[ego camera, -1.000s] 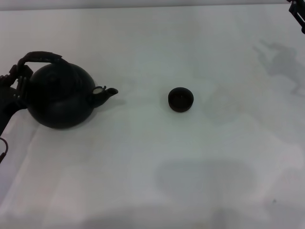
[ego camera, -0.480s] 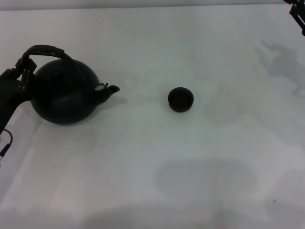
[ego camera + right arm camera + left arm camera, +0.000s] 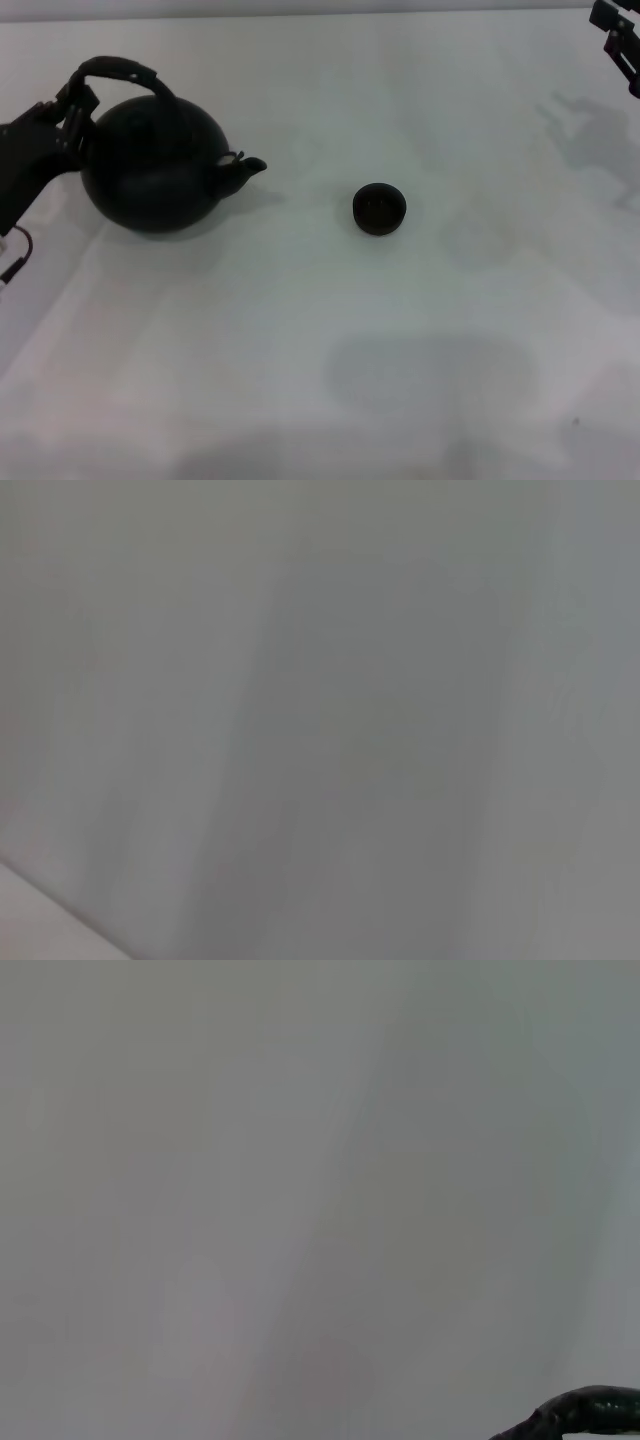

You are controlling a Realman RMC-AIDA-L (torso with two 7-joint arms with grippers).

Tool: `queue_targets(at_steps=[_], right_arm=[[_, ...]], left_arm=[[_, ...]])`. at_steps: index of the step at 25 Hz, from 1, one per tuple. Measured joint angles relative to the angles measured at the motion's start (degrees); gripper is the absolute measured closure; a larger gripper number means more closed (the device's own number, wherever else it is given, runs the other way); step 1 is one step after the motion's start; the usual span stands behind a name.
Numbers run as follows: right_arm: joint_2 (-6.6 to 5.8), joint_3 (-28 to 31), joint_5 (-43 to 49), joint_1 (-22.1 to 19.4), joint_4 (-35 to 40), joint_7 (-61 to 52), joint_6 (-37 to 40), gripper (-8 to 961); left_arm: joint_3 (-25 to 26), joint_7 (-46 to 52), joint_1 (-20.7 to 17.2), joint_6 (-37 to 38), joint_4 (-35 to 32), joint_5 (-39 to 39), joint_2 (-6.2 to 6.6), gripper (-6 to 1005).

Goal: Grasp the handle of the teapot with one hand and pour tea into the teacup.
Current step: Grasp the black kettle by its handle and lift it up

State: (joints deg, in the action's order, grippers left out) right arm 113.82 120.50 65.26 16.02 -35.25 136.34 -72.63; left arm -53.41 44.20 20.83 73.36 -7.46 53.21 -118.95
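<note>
The black round teapot (image 3: 155, 165) hangs at the left of the head view, lifted off the white table (image 3: 330, 350), its short spout (image 3: 245, 170) pointing right. My left gripper (image 3: 72, 112) is shut on the left end of the arched handle (image 3: 120, 70). A bit of the handle shows in the left wrist view (image 3: 580, 1412). The small black teacup (image 3: 379, 208) stands on the table in the middle, well to the right of the spout. My right gripper (image 3: 618, 40) is at the far right top corner.
A thin cable (image 3: 15, 262) hangs under my left arm at the left edge. The right wrist view shows only plain grey surface.
My left gripper has raised the teapot and carried it up and to the right, toward the teacup. The teacup has not moved, and the right arm has come slightly further into view.
</note>
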Motion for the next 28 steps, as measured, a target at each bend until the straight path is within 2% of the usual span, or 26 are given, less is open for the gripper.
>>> queue_targets(at_steps=[7, 14, 16, 17, 18, 28], right_arm=[[0.0, 0.0, -0.1, 0.0, 2.2, 1.8, 0.5, 687], [-0.07, 0.0, -0.3, 0.0, 3.4, 2.4, 0.8, 661], [-0.08, 0.0, -0.3, -0.1, 3.7, 3.0, 0.8, 654], [-0.09, 0.0, -0.3, -0.1, 3.9, 3.1, 0.8, 650], [-0.09, 0.0, -0.3, -0.1, 4.1, 3.3, 0.8, 646], [-0.05, 0.0, -0.4, 0.0, 4.8, 4.3, 0.5, 635]], left_arm=[[-1.7, 11.2, -0.4, -6.3, -13.4, 9.2, -0.24, 845], [-13.8, 22.4, -3.5, -17.1, -29.4, 11.3, -0.01, 846], [-15.5, 25.1, -4.2, -19.4, -33.5, 13.7, 0.0, 847], [-16.0, 28.4, -4.7, -20.6, -36.8, 16.7, 0.01, 847], [-16.0, 28.4, -4.7, -20.6, -36.8, 16.7, 0.01, 847], [-17.7, 47.7, -4.8, -24.3, -50.8, 34.3, -0.06, 847]])
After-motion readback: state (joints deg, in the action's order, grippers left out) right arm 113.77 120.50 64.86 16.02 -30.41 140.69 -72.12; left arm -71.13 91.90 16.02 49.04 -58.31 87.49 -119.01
